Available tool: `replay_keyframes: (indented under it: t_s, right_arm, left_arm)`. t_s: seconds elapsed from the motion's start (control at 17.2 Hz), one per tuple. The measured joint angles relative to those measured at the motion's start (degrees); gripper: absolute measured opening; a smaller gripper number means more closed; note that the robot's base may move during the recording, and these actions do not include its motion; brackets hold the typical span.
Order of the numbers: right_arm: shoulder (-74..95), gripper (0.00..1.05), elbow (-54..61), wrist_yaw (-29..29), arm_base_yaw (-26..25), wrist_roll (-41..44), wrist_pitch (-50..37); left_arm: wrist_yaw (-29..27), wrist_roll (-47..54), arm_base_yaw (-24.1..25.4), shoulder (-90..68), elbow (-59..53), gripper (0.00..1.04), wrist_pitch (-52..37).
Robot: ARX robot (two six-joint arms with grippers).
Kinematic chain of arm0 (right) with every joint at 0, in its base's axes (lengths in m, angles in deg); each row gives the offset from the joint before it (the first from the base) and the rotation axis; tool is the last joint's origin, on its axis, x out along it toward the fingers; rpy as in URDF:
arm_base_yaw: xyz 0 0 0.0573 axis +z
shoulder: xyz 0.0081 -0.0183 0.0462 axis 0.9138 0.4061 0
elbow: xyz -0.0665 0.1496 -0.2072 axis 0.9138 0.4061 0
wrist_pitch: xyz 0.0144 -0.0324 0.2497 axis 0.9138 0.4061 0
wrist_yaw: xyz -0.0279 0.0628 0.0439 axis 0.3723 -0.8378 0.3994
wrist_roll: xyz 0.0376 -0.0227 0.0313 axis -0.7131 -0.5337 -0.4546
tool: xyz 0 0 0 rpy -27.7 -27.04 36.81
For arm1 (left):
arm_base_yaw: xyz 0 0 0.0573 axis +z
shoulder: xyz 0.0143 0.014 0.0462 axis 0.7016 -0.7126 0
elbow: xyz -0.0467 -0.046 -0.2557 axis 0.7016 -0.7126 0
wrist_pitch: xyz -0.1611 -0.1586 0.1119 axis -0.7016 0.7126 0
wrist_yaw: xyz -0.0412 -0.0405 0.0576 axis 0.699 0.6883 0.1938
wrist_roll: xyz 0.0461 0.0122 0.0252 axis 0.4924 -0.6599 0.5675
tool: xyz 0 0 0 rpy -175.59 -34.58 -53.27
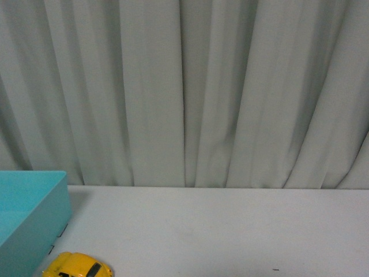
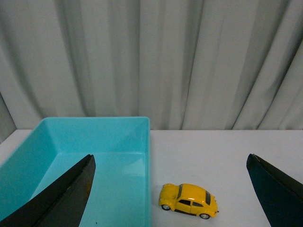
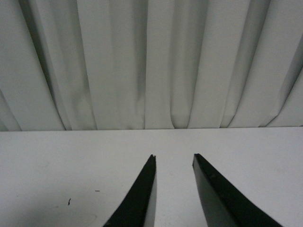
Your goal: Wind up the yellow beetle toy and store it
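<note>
The yellow beetle toy (image 2: 189, 200), a small glossy yellow car with dark windows, stands on its wheels on the white table just beside the right wall of the turquoise bin (image 2: 148, 156). It also shows at the bottom left of the front view (image 1: 78, 266), partly cut off. My left gripper (image 2: 171, 163) is open wide above the table, with the toy between and beyond its dark fingers (image 2: 71, 194). My right gripper (image 3: 174, 158) is slightly open with nothing in it, over bare table, a narrow gap between its tips. Neither arm shows in the front view.
The turquoise bin (image 1: 57, 196) is an empty open box at the table's left. A grey pleated curtain (image 1: 184, 92) hangs behind the table's far edge. A few small dark specks (image 3: 69, 201) mark the white tabletop.
</note>
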Motion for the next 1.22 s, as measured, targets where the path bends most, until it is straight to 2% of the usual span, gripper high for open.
replay_keyframes:
  t_s: [0.35, 0.41, 0.47, 0.52, 0.58, 0.7, 0.76, 0.93, 1.11, 1.22]
  right_arm:
    - [0.00, 0.91, 0.00, 0.00, 0.00, 0.00, 0.00]
    - [0.00, 1.00, 0.00, 0.00, 0.00, -0.02, 0.00]
    - [0.00, 0.97, 0.00, 0.00, 0.00, -0.02, 0.00]
    - [0.00, 0.98, 0.00, 0.00, 0.00, -0.02, 0.02]
    - [0.00, 0.98, 0.00, -0.07, 0.00, -0.02, 0.00]
    - [0.00, 0.98, 0.00, -0.04, 0.00, -0.02, -0.02]
    - [0.00, 0.98, 0.00, 0.00, 0.00, -0.02, 0.04]
    - [0.00, 0.98, 0.00, 0.07, 0.00, -0.02, 0.02]
    - [0.04, 0.98, 0.00, -0.04, 0.00, -0.02, 0.02]
    - [0.04, 0.98, 0.00, 0.00, 0.00, -0.02, 0.07]
  left_arm:
    - [0.02, 0.00, 0.00, 0.00, 0.00, 0.98, 0.00]
    - [0.02, 0.00, 0.00, 0.00, 0.00, 0.98, 0.00]
    - [0.02, 0.00, 0.00, 0.00, 0.00, 0.98, 0.00]
    - [-2.12, -3.74, -1.20, -3.58, 4.07, 0.98, 12.02]
    - [-4.37, -12.35, -2.73, -15.56, 11.80, 0.98, 23.12]
    - [-4.46, -17.53, -2.73, -21.49, 16.92, 0.98, 25.29]
    - [-4.42, -19.67, -2.75, -24.92, 20.35, 0.98, 21.77]
    - [-4.13, -17.55, -1.99, -36.35, 28.76, 0.98, 9.75]
    - [-1.20, -8.98, -1.33, -59.74, 35.54, 0.98, -3.23]
    - [0.90, -2.78, -0.90, -71.87, 41.99, 0.98, -6.56]
